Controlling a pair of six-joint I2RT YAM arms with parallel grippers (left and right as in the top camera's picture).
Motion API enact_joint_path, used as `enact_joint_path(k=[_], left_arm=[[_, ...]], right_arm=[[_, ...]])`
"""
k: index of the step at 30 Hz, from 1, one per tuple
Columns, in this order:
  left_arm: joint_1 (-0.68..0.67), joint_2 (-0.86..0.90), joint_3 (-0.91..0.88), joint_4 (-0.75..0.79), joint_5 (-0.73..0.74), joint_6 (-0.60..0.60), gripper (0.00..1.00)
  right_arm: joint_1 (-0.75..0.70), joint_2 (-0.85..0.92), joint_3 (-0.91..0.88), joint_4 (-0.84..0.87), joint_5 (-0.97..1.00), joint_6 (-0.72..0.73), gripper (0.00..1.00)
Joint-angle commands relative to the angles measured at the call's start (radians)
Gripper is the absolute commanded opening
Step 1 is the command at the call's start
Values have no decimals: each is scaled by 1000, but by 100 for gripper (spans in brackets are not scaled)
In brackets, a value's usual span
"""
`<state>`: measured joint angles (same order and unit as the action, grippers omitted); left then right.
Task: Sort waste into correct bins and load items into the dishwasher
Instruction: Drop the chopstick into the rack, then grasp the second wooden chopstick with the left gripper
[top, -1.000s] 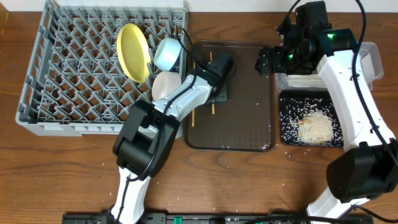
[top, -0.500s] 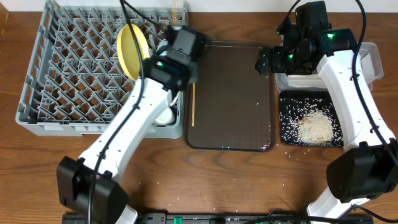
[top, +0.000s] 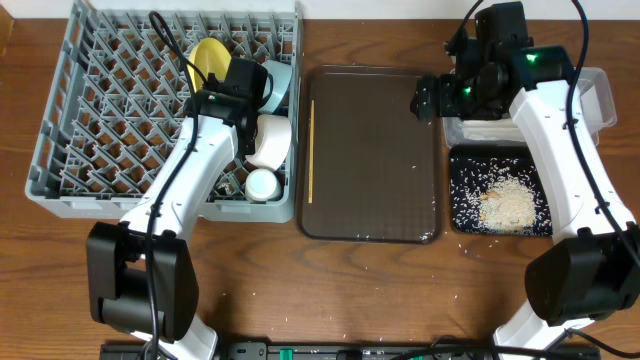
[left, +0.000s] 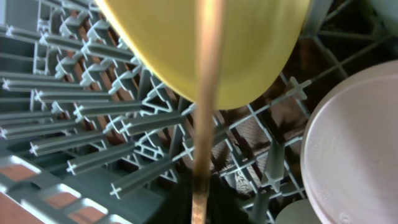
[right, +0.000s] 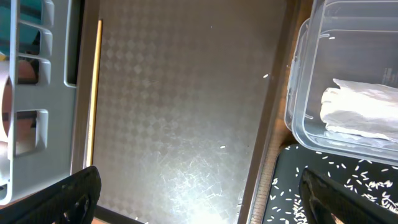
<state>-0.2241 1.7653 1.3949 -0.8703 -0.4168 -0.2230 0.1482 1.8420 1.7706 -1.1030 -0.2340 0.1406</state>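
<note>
1. Left gripper (top: 238, 88) over the grey rack (top: 100, 110), clamped on a chopstick (left: 204, 124) in front of the yellow plate (left: 249, 56).
2. Right gripper (right: 199, 196) spread wide, empty, above the brown tray (right: 186, 93).
3. Second chopstick (top: 311, 150) lies along the tray's 9 o'clock edge.
4. Napkin (right: 360, 109) in clear tub (right: 298, 93), 3 o'clock of tray.

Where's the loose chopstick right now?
Overhead, the loose chopstick lies lengthwise along the left edge of the brown serving tray, beside the dish rack's right wall; the left gripper holds the other chopstick.

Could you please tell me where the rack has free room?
The dish rack is bare pegs from its left wall to the yellow plate. Crowded on the right: blue bowl, white bowl, cup, left gripper holding a chopstick.
</note>
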Motion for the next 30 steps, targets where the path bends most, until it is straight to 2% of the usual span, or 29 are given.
enact_joint_path(k=[1,3,6,11,16,22,26,30], left_arm=[[10,10,-8,12,31,9,43],[9,10,-8,23,53,8,51],[9,4,-2,26,107,8,52],[7,-42,42,28,241,-6,50],[-48,-93,50,100,417,-158,45],[-211,-60,25,214,404,-282,45],[-320,15,24,266,267,-316,45],[-373,97,24,322,174,-317,45]], right_arm=[[10,-5,0,-1,2,-7,99],[10,-5,0,-1,2,-8,99],[10,-5,0,-1,2,-7,99],[10,-5,0,-1,2,-8,99],[10,-5,0,-1,2,-7,99],[10,-5,0,-1,2,-7,99],[10,-5,0,-1,2,-8,99],[10,-5,0,-1,2,-7,99]])
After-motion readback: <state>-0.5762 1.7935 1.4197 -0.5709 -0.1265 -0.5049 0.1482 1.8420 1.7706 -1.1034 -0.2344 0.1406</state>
